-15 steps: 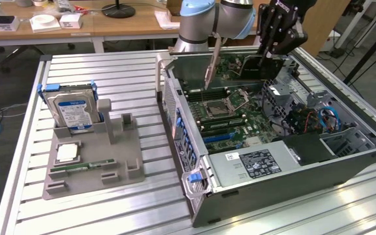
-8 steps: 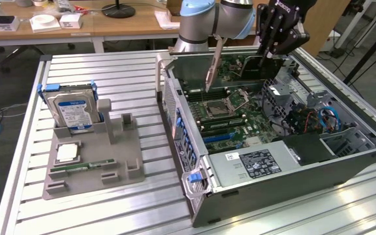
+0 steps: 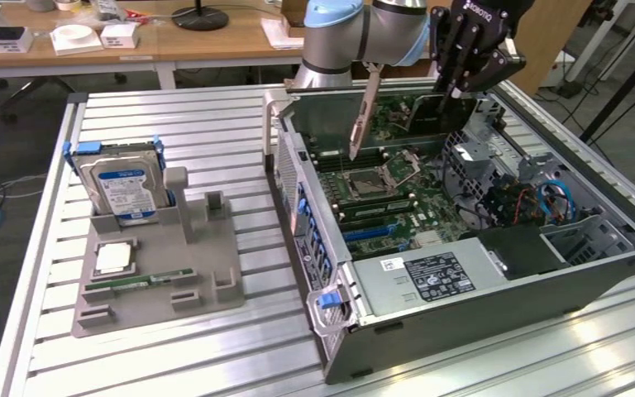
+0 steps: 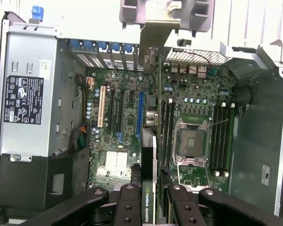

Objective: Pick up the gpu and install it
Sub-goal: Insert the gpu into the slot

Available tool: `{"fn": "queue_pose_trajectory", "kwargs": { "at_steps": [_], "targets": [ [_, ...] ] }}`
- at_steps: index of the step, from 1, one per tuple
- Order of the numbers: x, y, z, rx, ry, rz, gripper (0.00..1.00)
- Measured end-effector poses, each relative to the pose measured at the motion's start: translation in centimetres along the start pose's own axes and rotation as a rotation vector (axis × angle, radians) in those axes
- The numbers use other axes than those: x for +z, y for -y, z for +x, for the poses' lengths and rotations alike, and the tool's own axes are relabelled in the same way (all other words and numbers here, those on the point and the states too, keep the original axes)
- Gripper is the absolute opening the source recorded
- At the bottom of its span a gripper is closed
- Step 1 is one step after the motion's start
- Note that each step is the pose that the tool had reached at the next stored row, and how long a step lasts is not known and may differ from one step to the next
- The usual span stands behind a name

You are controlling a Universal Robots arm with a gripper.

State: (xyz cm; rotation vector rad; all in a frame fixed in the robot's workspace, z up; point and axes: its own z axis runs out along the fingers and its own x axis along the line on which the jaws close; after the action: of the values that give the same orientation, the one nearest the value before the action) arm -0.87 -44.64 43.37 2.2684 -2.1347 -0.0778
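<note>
The gpu (image 4: 150, 160) is held edge-on in the partly closed gripper (image 4: 151, 207) above the motherboard (image 4: 118, 117). The card is best kept upright, its lower edge lined up with the blue slot (image 4: 140, 113).

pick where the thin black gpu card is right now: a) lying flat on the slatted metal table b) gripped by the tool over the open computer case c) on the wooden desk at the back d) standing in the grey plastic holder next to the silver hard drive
b: the thin black gpu card is clamped edge-on in the tool, above the motherboard of the open computer case.
</note>
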Motion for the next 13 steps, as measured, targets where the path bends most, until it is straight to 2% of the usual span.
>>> {"fn": "queue_pose_trajectory", "kwargs": {
  "at_steps": [13],
  "targets": [
    [0.01,0.0,-0.01,-0.001,0.0,0.0,0.26]
  ]
}}
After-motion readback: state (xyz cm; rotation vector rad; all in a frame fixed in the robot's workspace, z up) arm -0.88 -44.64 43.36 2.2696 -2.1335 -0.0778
